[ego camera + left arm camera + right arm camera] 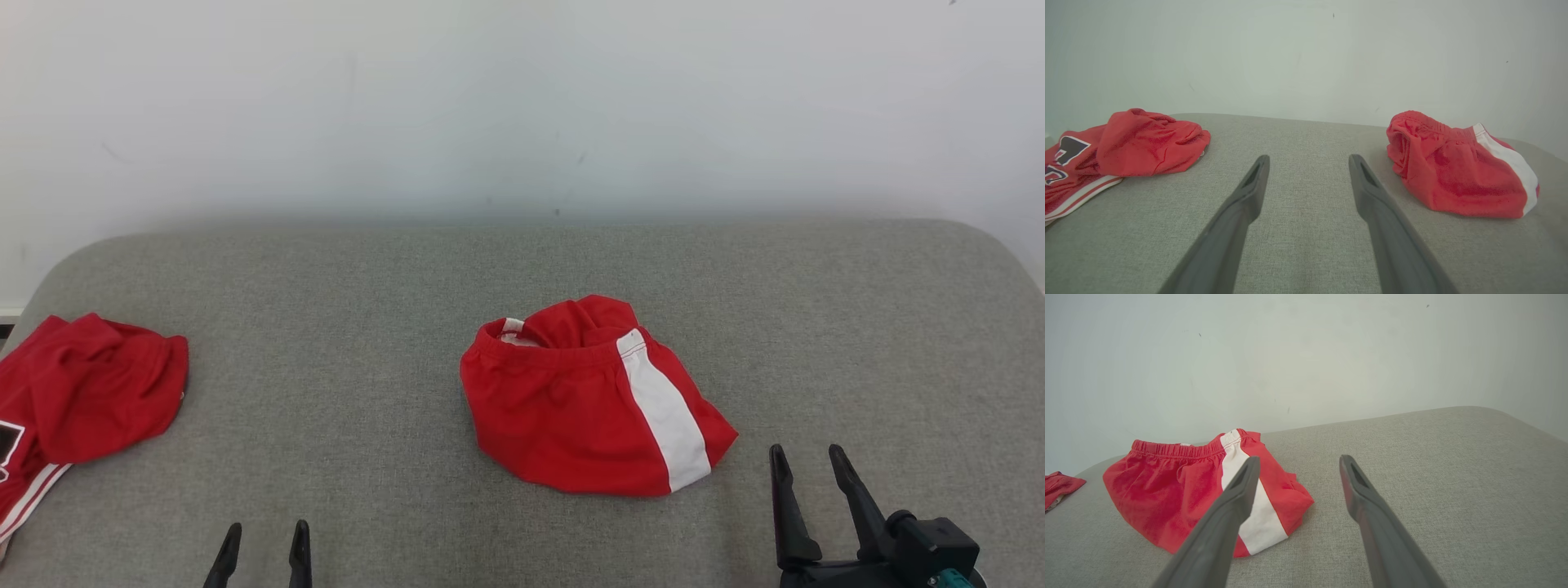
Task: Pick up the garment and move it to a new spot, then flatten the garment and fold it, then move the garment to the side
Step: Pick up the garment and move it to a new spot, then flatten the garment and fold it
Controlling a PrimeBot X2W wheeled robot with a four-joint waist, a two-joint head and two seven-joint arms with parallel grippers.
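The garment (571, 408), a pair of red shorts with a white side stripe and a gathered waistband, lies crumpled in a loose mound at the middle of the grey padded surface (351, 310). It also shows at the right of the left wrist view (1453, 175) and at the left of the right wrist view (1167, 490). My left gripper (267, 529) (1308, 157) is open at the near edge, well to the left of the shorts, with nothing between its fingers. My right gripper (807, 453) (1298, 457) stands open and empty just right of the shorts' striped corner, not touching it.
A second red garment (90, 384) (1139, 143) with black-and-white lettering and striped trim lies bunched at the far left edge. A pale wall (522, 106) rises behind the surface. Bare grey padding stretches to the right of the shorts.
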